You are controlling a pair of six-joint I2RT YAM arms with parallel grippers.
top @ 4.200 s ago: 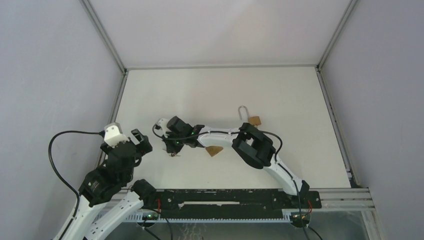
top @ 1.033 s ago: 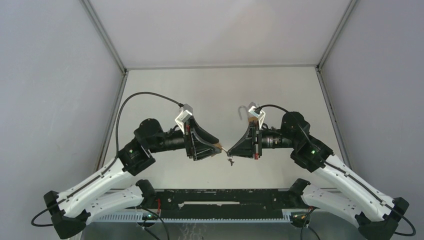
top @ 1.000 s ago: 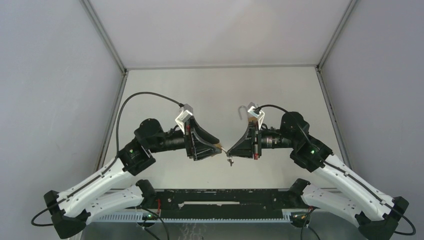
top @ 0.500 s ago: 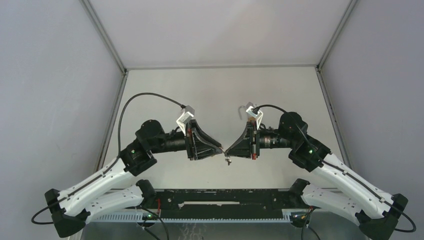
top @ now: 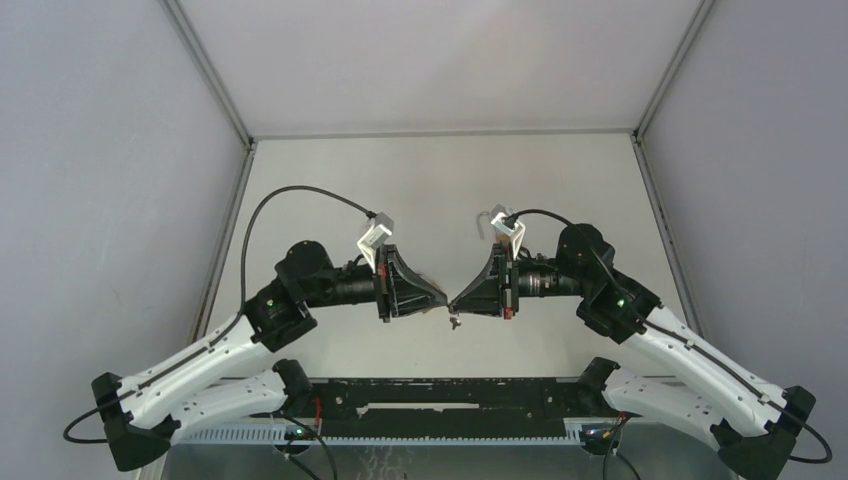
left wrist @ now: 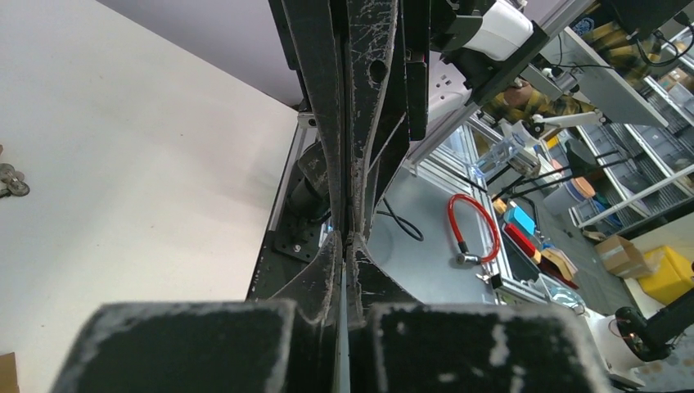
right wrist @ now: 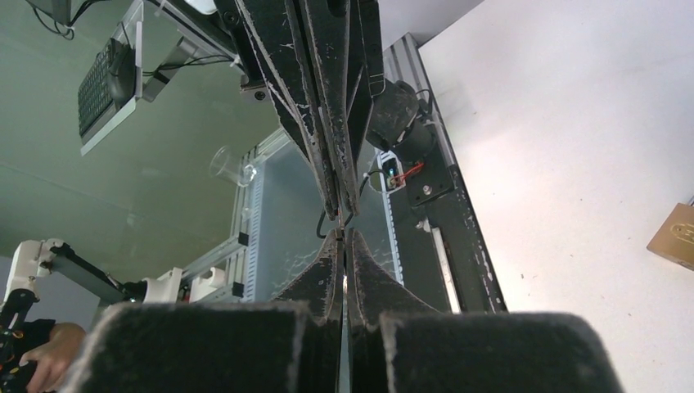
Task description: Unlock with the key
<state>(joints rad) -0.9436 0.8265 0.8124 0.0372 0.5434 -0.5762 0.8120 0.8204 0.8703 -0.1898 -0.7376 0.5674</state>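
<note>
White tabletop (top: 400,190), overhead view: enclosed by pale grey walls (top: 100,150) on the left, right and far sides.
- Left pincer (top: 443,301) and right pincer (top: 455,302) meet tip to tip over the near middle. Both are pressed together.
- Key (top: 456,321): hangs just under the meeting point, on the right pincer's side, and appears pinched by that pincer. What the left pincer nips, if anything, cannot be told.
- Padlock (top: 484,222): only the silver shackle shows, just beyond the right wrist, and the body is hidden by the arm.

Left wrist view:
- Left pincer (left wrist: 344,246) is closed to a thin slit, with the right pincer (left wrist: 353,219) end-on against it.
- The tabletop (left wrist: 123,164) fills the left.
- Room beyond: a grey bench carries a red cable loop (left wrist: 470,233) and a clear bottle (left wrist: 507,155), contents not discernible.
- Further right stand a cardboard box (left wrist: 622,255), flaps ajar with its inside unseen, and a yellow box (left wrist: 667,274).

Right wrist view:
- Right pincer (right wrist: 344,274) is shut tight, with the left pincer (right wrist: 340,209) meeting it from above.
- The brass padlock (right wrist: 676,234) body lies on the tabletop (right wrist: 573,123) at the right edge, partly cut off.
- Room beyond: a clear beaker (right wrist: 229,168), contents not discernible, and a keyboard (right wrist: 110,74).
</note>
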